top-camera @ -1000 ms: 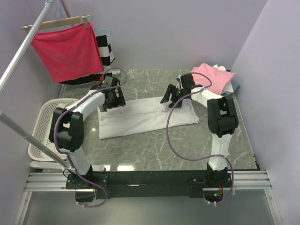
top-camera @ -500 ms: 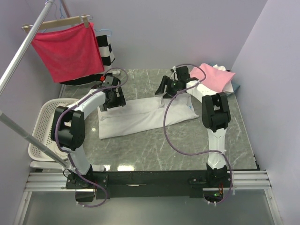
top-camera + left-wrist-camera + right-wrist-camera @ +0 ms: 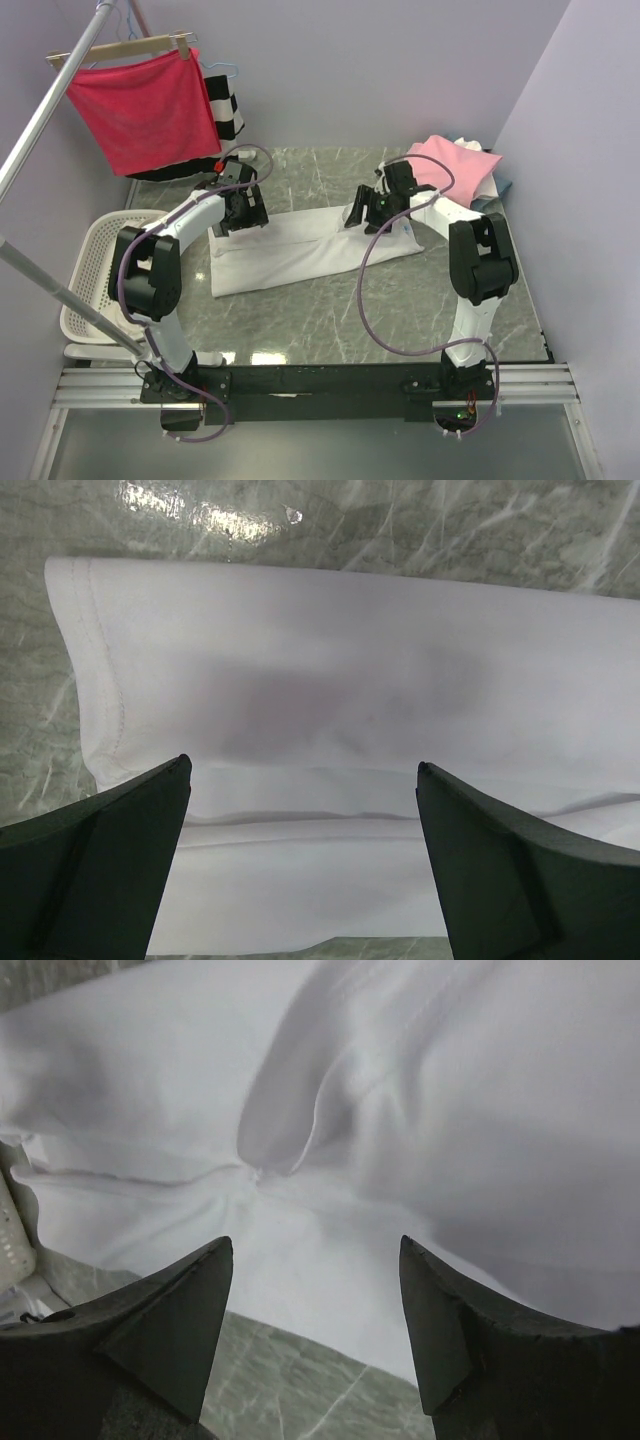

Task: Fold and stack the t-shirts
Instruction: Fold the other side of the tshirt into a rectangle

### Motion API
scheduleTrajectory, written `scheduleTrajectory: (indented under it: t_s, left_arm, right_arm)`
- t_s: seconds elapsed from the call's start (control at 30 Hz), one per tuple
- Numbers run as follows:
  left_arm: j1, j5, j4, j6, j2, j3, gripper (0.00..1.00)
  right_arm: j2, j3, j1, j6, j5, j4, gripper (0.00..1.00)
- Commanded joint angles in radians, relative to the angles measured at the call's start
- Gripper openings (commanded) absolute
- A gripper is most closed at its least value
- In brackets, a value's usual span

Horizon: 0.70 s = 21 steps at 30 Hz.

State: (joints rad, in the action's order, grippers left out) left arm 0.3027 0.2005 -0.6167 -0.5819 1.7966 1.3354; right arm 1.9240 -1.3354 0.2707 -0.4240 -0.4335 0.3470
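Note:
A white t-shirt (image 3: 300, 255) lies folded into a long strip across the middle of the marble table. My left gripper (image 3: 240, 222) hovers over its far left end, jaws wide open; the left wrist view shows the hemmed cloth (image 3: 350, 680) spanning the gap between the fingers of that gripper (image 3: 302, 763). Over the shirt's far edge, right of centre, my right gripper (image 3: 360, 215) is open. In the right wrist view a puckered fold (image 3: 450, 1090) lies just beyond the gripper (image 3: 315, 1240), with nothing held. A pink t-shirt (image 3: 455, 165) tops a pile at the back right.
A white laundry basket (image 3: 85, 270) sits at the table's left edge. A red cloth (image 3: 145, 110) on a wooden hanger and a black-and-white striped garment (image 3: 228, 108) hang at the back left. A slanting metal rail (image 3: 40, 120) crosses the left side.
The right gripper swung away toward the back, then came back to the shirt's far edge. The left arm and the shirt's left end have not moved.

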Motion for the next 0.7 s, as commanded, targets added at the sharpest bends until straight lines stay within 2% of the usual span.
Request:
scheduleTrajectory:
  t_s: [0.0, 0.67]
  left_arm:
    - [0.003, 0.004, 0.02, 0.024, -0.01, 0.019, 0.99]
    - [0.003, 0.017, 0.026, 0.024, 0.009, 0.004, 1.0]
  right_arm:
    - [-0.04, -0.018, 0.015, 0.002, -0.039, -0.017, 0.73]
    - [0.208, -0.208, 0.064, -0.081, -0.151, -0.128, 0.73]
